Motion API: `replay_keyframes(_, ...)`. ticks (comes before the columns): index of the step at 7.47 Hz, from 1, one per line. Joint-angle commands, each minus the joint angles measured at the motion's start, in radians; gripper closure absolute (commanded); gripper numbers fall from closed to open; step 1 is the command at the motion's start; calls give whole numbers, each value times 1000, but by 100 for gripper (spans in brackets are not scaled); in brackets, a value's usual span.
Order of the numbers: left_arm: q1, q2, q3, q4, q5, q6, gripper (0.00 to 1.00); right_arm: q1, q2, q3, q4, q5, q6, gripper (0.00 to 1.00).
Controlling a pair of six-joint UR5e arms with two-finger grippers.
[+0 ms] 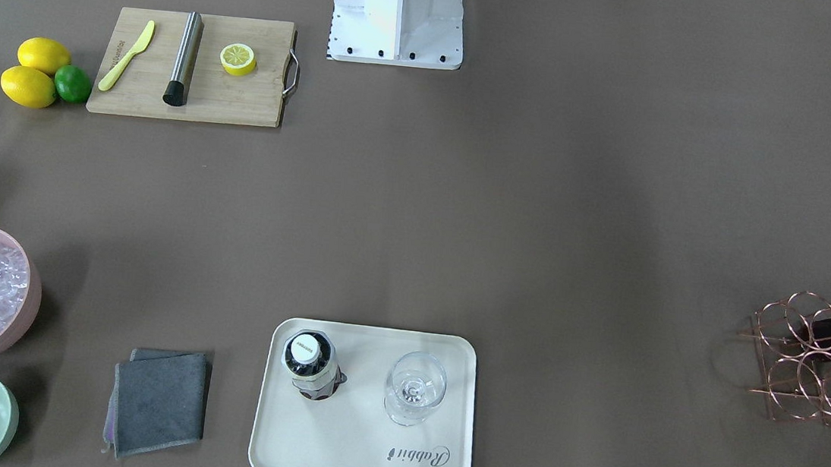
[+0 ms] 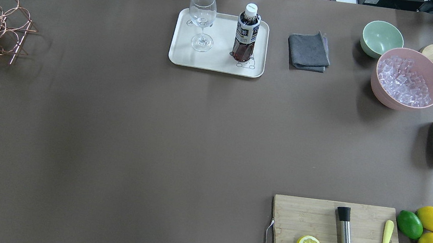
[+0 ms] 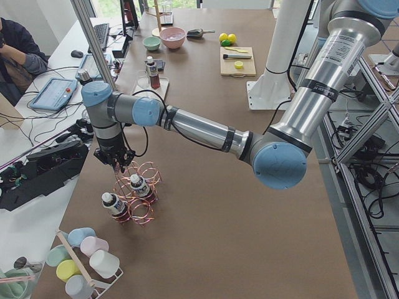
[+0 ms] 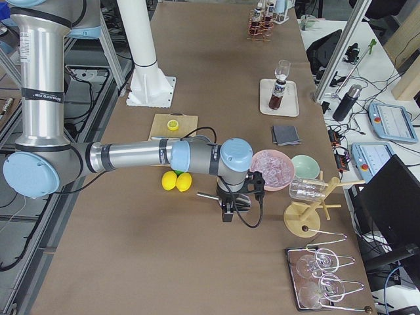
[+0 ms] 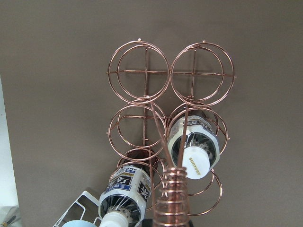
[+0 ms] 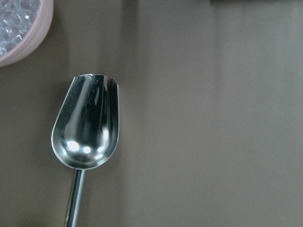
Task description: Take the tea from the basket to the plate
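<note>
Hanging above basket (image 3: 148,212) at lower left, left gripper (image 3: 116,164) is closed on the basket's handle; two tea bottles (image 3: 138,185) in rings beneath; third tea (image 2: 246,34) upright on plate (image 2: 217,62), upper centre.

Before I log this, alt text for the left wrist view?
A rose-gold wire rack of six rings, seen from above, holds a white-capped clear plastic tea bottle in its middle-right ring and a second bottle lower left.

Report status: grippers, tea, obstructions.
Left gripper above basket, right gripper above scoop; left closed on basket handle, right open or shut unclear. One tea upright on plate beside glass; two bottles in basket. No obstruction seen.
</note>
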Motion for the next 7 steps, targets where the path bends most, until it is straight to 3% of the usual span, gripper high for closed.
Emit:
replay_keyframes(1, -1, 5, -6, 1, 0, 1, 100, 25, -18, -65, 13, 12, -16, 0)
replay_keyframes(4, -1, 5, -14, 1, 0, 1, 100, 5, -12, -71, 13, 15, -14, 0)
replay_keyframes(5, 2, 1, -35, -1, 12, 10, 84, -30, -10, -67, 14, 15, -16, 0)
replay_keyframes(7, 74, 31, -113, 4, 96, 1, 2, -63, -12, -79, 33, 17, -14, 0)
